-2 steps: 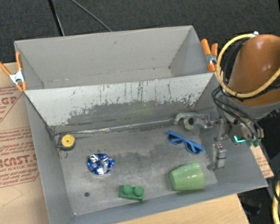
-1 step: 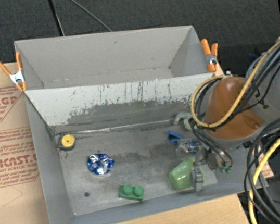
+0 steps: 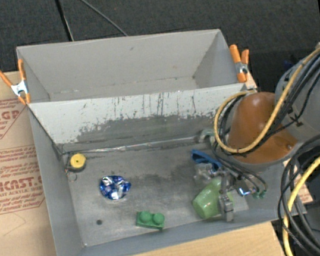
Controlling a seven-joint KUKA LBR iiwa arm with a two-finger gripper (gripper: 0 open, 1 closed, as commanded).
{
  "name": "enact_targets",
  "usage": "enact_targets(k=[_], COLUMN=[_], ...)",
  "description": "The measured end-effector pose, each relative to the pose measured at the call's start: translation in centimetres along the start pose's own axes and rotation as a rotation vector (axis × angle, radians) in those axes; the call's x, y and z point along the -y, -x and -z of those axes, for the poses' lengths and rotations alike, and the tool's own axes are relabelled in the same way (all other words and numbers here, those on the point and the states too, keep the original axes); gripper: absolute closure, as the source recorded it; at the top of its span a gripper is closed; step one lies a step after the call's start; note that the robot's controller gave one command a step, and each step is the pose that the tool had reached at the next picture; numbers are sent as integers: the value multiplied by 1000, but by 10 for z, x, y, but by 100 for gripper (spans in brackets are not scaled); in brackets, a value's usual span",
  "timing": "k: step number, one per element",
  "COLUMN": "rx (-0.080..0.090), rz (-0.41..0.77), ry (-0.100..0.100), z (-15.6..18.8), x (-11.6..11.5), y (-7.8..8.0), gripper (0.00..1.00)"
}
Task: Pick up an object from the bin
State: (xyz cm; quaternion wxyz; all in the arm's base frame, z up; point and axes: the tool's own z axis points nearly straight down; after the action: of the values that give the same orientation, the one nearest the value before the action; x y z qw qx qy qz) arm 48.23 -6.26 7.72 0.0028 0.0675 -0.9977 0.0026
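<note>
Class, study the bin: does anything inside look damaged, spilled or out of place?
Nothing is spilled. The blue-and-white ball looks crumpled, and the bin's back wall is scuffed with dark streaks. The pale green lump lies beside the tool.

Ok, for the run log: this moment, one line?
gripper: low in bin, view's right | at: pale green rounded lump | grasp: cannot tell
</note>
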Motion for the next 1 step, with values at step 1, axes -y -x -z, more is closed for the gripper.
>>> enact_targets(k=[1], rx=[7], rz=[-36], ry=[4], z=[24], x=[0], y=[-2], gripper=[0])
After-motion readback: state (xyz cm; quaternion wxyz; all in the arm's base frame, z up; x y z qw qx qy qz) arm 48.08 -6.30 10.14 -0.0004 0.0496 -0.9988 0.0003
